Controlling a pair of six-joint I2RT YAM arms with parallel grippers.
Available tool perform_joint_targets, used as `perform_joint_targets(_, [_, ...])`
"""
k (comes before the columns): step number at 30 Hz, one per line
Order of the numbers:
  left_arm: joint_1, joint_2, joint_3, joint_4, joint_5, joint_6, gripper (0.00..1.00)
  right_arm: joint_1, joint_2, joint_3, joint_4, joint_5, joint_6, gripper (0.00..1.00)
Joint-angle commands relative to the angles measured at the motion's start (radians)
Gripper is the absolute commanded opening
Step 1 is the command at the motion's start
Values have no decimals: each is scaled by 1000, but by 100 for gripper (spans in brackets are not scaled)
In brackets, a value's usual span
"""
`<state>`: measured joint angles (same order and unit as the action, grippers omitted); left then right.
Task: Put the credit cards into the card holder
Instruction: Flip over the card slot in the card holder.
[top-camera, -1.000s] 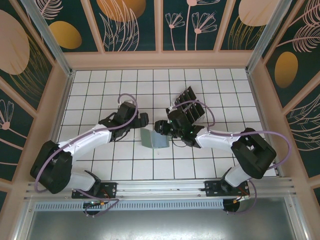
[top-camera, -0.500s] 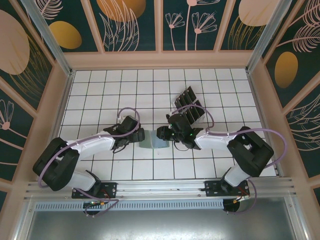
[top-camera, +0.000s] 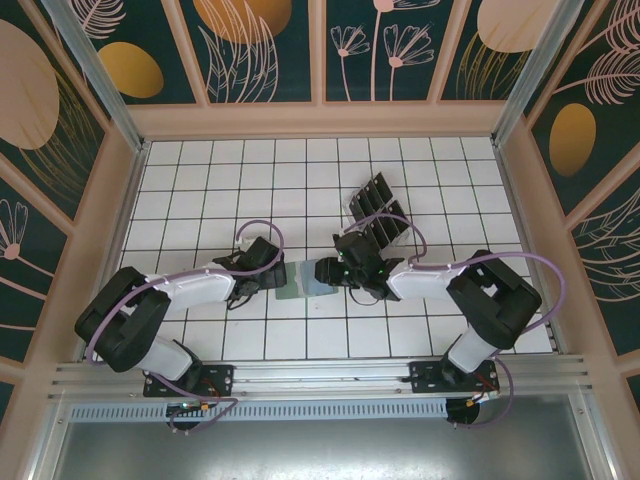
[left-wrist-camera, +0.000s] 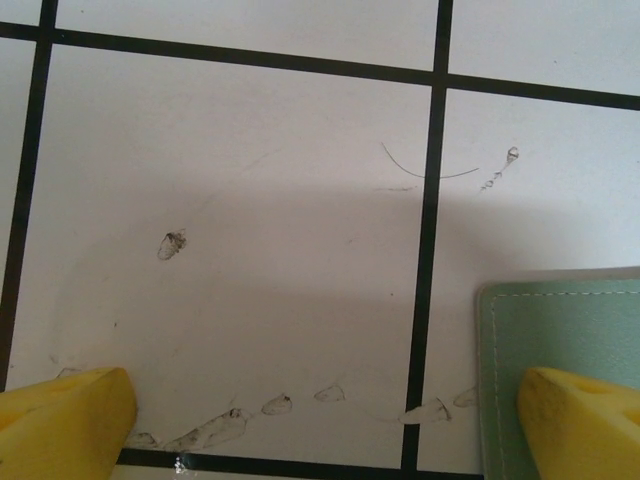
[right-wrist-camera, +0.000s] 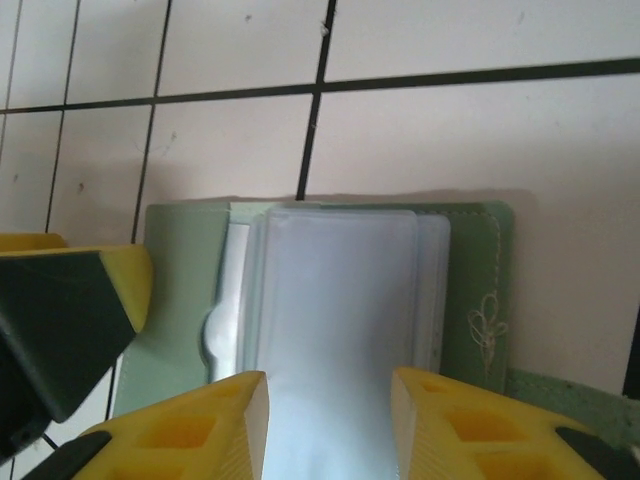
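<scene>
Left hand (left-wrist-camera: 322, 415) and right hand (right-wrist-camera: 328, 425) faced each other mid-desk at the card holder (right-wrist-camera: 475, 290), which lay open and flat. Bare white tiled desk (top-camera: 200, 180) stretched on every side to the wooden walls (top-camera: 112, 215). Left hand gaped wide, holding nothing, one yellow fingertip (left-wrist-camera: 580, 420) over the holder's stitched corner. Right hand stood partly open, gripping nothing, its fingertips either side of the clear glossy sleeve (right-wrist-camera: 335, 290) inside the sage-green cover. Thin dark credit cards (top-camera: 370, 192) stood tilted in two rows beyond the right arm (top-camera: 440, 280), apart from the holder.
</scene>
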<state>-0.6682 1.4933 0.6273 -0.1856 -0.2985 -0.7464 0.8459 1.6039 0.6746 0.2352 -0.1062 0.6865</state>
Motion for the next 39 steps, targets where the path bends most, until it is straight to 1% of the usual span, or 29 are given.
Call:
perform_joint_targets(1, [1,37,-11,35,-2,-10,99,7,19,-20,13,4,1,39])
perform_joint_targets(8, [1,52,-15,55,-10,-7,98,7,46,-23,34,-21,8,41])
perform_joint_targets(16, [1,85,-21,104,-6,-2,98,6,73,-10,89,-87,34,41])
perform_joint_targets(24, [2,101,-19,133,-7,5,98,6,65,-3,157,-148,77,40])
perform_joint_targets(33, [6,45,33,100,-43,18,98,24,43,42,134,-156,90,39])
perform_joint_targets(39, [61,-34,49,83,-38,-8,98,59,51,93,95,-135,83,39])
